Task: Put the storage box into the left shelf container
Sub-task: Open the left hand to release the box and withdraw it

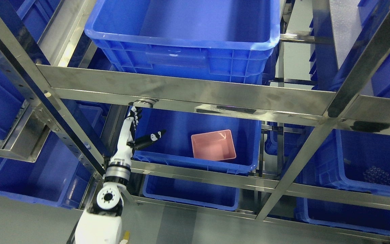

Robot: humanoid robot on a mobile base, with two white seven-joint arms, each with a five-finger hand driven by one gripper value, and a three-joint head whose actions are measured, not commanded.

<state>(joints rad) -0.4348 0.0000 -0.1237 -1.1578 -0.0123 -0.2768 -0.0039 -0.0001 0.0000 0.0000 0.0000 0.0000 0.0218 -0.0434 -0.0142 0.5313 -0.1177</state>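
Observation:
A pink open storage box (213, 145) lies inside a blue bin (249, 162) on the middle shelf level, toward the bin's right side. My left hand (137, 130) reaches up from the lower left, at the bin's left front corner. Its fingers (133, 117) point up under the steel crossbar and its thumb (151, 138) sticks out to the right. The hand is spread and holds nothing. It is well left of the pink box and does not touch it. The right arm does not show.
A steel shelf frame (195, 91) crosses the view with slanted posts. A large blue bin (185, 37) sits above. More blue bins stand at left (36, 176), below (191, 195) and at right (367, 169), the right one holding small dark round items (376, 175).

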